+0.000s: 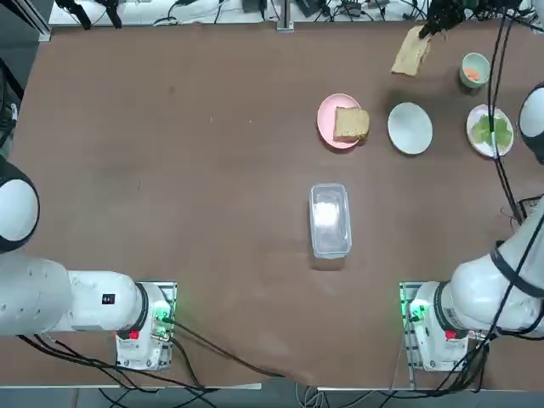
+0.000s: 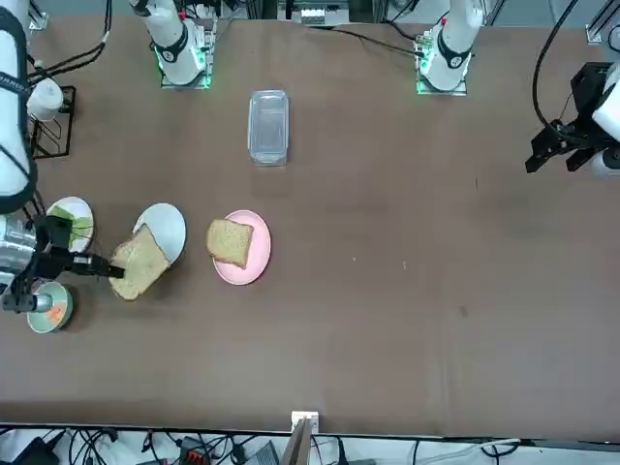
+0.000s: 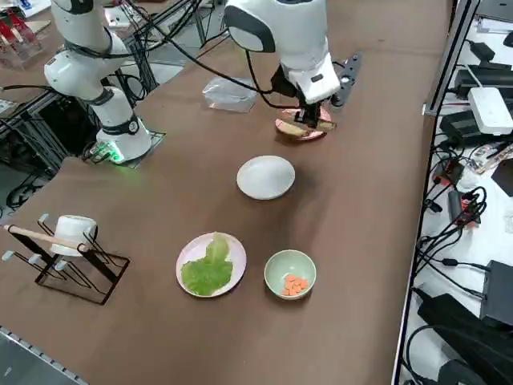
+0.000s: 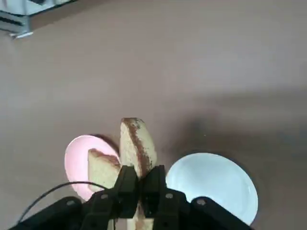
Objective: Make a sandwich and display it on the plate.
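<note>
Right gripper [image 4: 140, 184] clamped on one bread slice [image 4: 136, 146], held in the air above the table [image 1: 170, 170], over the gap between pink plate [image 1: 327, 127] and white plate [image 1: 410, 128]. Second bread slice [image 1: 351, 124] lying on pink plate. White plate bare. Lettuce leaf [image 3: 208, 269] on a separate plate [image 3: 189, 253], beside green cup [image 3: 290, 274] with orange bits. Clear lidded container [image 1: 330, 219] mid-table.

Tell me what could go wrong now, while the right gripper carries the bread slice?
The right gripper pinches the tan bread slice only at one edge, high above the table, so it may slip or tear. Lowered off-centre, it could overhang the small round white plate or hit the second slice on the pink plate.
</note>
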Robot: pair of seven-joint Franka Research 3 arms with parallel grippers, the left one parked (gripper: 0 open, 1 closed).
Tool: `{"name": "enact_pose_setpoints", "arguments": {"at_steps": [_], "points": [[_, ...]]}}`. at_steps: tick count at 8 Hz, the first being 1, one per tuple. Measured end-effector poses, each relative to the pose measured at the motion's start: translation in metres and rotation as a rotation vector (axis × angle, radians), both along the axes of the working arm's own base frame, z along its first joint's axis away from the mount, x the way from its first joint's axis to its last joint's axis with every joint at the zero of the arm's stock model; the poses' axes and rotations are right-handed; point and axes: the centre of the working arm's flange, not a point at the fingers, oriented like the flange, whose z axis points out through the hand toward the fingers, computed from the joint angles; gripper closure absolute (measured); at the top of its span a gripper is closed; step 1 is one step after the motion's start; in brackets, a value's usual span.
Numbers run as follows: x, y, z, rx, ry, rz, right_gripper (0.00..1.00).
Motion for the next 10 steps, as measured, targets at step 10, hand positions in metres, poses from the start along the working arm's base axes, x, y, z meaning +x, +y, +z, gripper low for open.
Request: {"name": "enact_pose_setpoints", "arguments": {"at_steps": [10], "points": [[-0.12, -0.078, -0.088, 0.053, -0.053, -0.484, 0.92]]}}
